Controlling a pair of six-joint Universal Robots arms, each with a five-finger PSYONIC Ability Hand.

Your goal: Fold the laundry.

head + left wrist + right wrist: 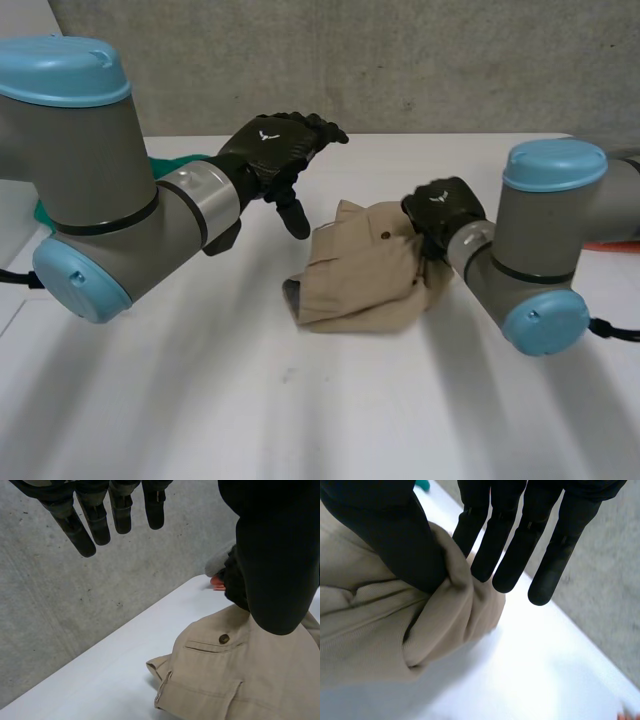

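grey blue-capped arms [90, 170], black left hand [275, 150], right hand [445, 208].

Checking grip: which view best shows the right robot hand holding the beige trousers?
Right wrist view: the right robot hand pinches a fold of beige trousers. Head view shows its back; left wrist view, the trousers' buttoned pocket.

Your grey left arm [100, 200] hides most of a green cloth [180, 160]. Your black right hand [445, 207] covers one corner of the tan buttoned garment [360, 275]. The tiny red-orange thing [216, 583] is unclear.
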